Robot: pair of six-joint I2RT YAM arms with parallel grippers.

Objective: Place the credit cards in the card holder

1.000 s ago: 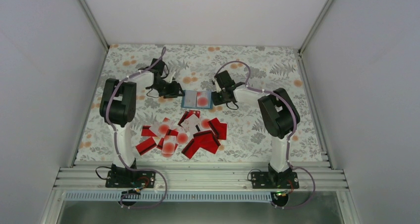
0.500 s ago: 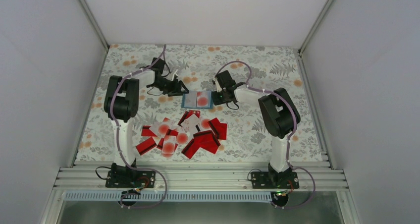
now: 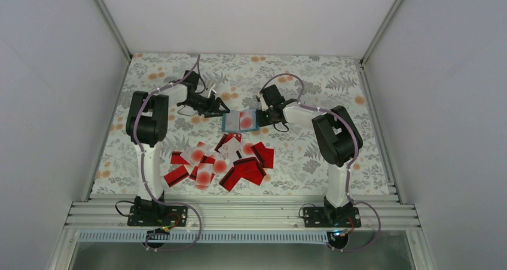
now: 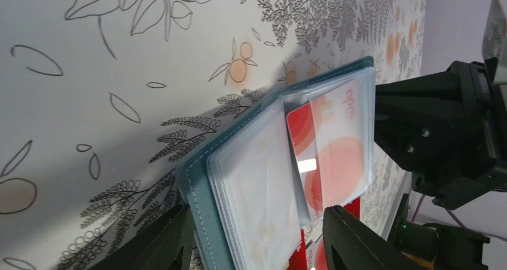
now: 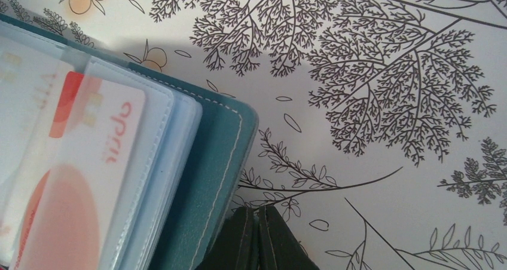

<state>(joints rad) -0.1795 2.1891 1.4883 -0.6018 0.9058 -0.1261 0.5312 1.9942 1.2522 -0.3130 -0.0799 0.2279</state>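
The left arm (image 3: 146,123) and right arm (image 3: 338,140) share white links, chunky black joint housings, lilac cables (image 3: 281,76) and black bolted bases (image 3: 152,213).

Standing up from the near bases, then bending forward at raised black elbows: white-and-black left arm (image 3: 146,117) and white-and-black right arm (image 3: 335,135), angling both wrists inward toward each other. Holding the black left fingers (image 4: 161,240) spread apart, a clear gap between them. Pressing the black right fingers (image 5: 242,243) tight together, tips pointing downward.

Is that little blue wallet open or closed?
Open: the card holder lies spread, its clear sleeves facing up, a white card with a red spot visible inside one.
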